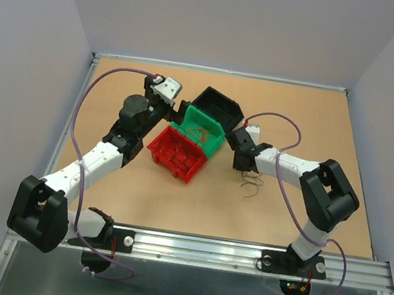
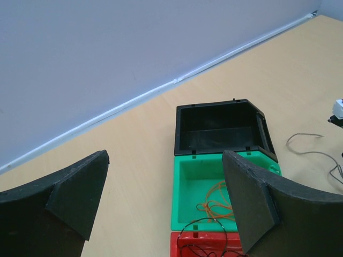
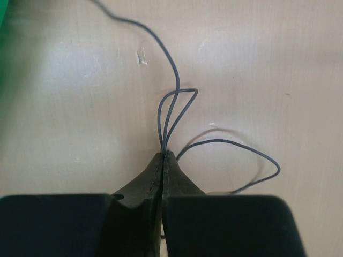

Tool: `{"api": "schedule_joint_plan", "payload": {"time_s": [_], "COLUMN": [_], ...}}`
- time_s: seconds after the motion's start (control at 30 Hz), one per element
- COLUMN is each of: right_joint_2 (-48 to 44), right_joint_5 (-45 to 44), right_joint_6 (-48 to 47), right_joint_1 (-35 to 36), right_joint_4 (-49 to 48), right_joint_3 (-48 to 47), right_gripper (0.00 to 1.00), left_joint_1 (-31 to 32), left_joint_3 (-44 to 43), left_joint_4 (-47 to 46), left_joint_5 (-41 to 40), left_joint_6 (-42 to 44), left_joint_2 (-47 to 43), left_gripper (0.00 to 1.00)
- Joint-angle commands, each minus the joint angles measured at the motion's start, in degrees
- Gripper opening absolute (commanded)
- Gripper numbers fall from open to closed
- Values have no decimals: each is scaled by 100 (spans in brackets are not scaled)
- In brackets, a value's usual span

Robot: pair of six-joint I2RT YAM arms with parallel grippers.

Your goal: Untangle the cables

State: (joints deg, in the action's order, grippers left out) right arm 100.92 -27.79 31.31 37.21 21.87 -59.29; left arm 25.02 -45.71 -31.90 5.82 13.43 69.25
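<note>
Two YAM arms, the left arm [image 1: 84,166] and right arm [image 1: 291,165], pair white link shells with bulky black joint housings; a purple cable [image 1: 78,111] loops along each (red and green lights glow at the right base [image 1: 294,284]). Matte black wedge-shaped fingers [image 2: 75,187] tip the wrists.

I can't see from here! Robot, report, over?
Right jaws shut on grey cable. Left jaws open, empty, facing green bin. Orange cable inside it.

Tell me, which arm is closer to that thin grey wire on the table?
Right. The right gripper is shut on the grey wire itself; the left gripper hangs open on the other side of the green bin.
</note>
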Motion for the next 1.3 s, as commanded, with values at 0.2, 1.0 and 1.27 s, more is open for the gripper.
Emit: {"api": "schedule_joint_plan", "payload": {"time_s": [0.2,1.0,1.27], "right_joint_2": [-1856,-1560,-636], "right_joint_5": [493,652,1459], "right_joint_6": [-371,-1523,-2093], "right_joint_1": [-21,-161,-424], "right_joint_4": [-596,-1053,-1439], "right_joint_3": [462,-3351,-4275], "right_gripper": [1,1,0], "left_joint_1": [-5,-14,-14], "left_joint_3": [19,-17,-8], "left_joint_4": [-264,-308,-334], "left_joint_5": [-2,-231,-257], "left_joint_6": [19,81,90], "left_joint_2": [-114,53,79], "left_gripper": [99,99,99]}}
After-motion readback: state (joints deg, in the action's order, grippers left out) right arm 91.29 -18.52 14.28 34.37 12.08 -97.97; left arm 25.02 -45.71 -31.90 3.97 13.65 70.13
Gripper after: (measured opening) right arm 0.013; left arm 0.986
